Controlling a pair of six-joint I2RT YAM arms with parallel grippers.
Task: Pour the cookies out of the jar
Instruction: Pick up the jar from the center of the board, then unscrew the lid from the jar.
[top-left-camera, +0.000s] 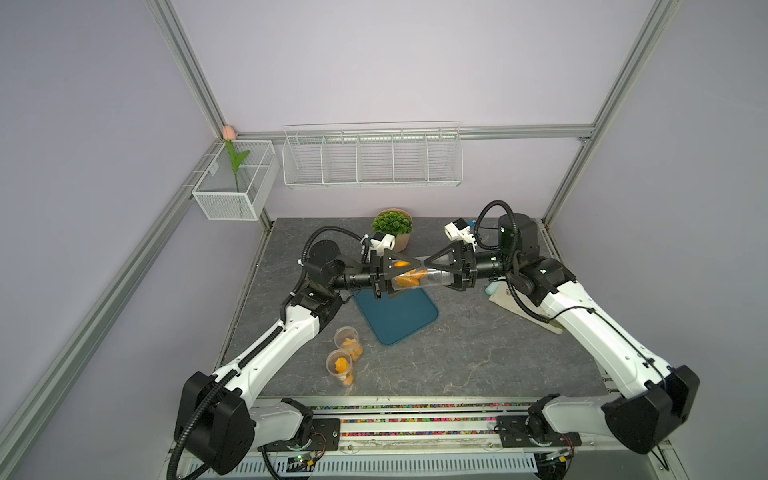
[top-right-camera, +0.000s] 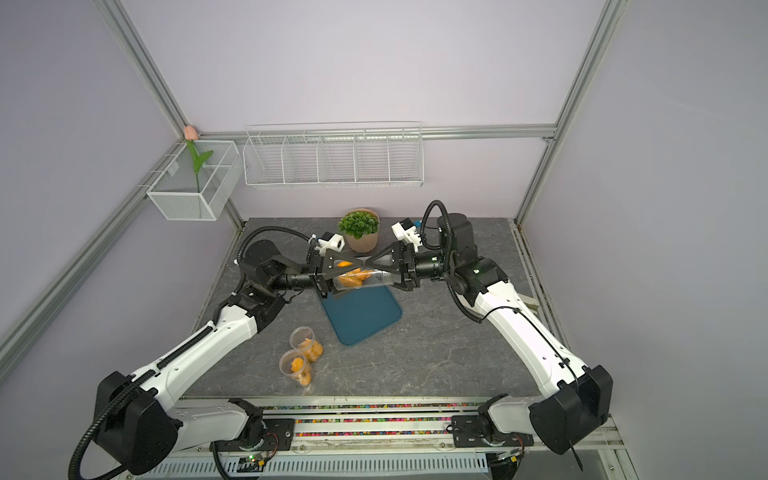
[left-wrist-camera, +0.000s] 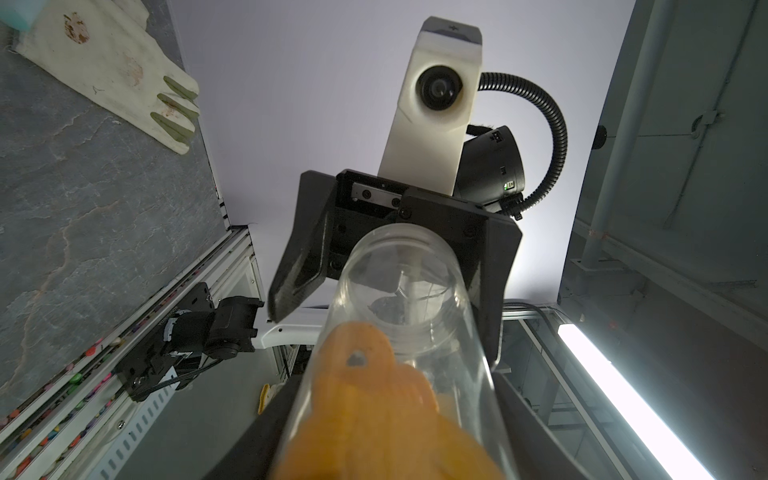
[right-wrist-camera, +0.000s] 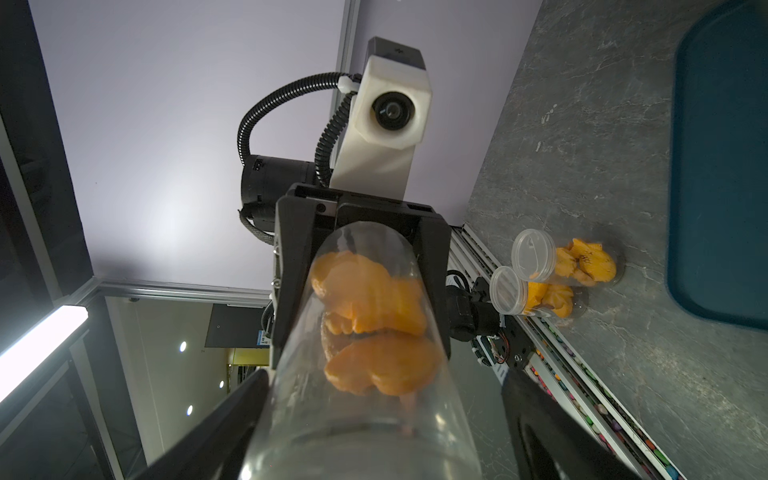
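As the left gripper (top-left-camera: 405, 276) clamps the base of the clear jar (left-wrist-camera: 415, 291), horiz. over the teal tray (top-left-camera: 399, 320), w/ right gripper (top-left-camera: 435, 275) jaws apart at its mouth, cookies (right-wrist-camera: 374, 299) inside need a slow mouth-down tilt.

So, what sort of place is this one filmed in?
Probably a robot lab test cell dressed as a kitchen corner: aluminium frame posts around plain walls, a stone-look table, a white wire rack and a potted plant.
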